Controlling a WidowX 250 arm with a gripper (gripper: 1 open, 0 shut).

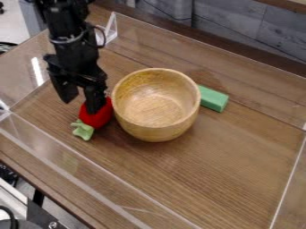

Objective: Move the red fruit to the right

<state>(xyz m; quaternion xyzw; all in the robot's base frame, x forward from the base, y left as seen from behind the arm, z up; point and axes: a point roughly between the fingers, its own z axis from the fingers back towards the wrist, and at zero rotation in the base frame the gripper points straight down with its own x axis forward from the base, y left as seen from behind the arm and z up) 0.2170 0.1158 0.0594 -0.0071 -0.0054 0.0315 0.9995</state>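
Note:
The red fruit [97,114], a small toy strawberry with a light green stem [82,131], lies on the wooden table just left of the wooden bowl [155,104]. My black gripper [78,92] points straight down right over the fruit's upper left side. Its jaws stand open, one finger [63,89] left of the fruit and the other finger [93,92] over its top, hiding part of it. Nothing is held between the fingers.
A flat green block [214,98] lies against the bowl's right side. Clear plastic walls [36,152] fence the table on the left, front and right. Bare wood [203,170] stretches in front of and to the right of the bowl.

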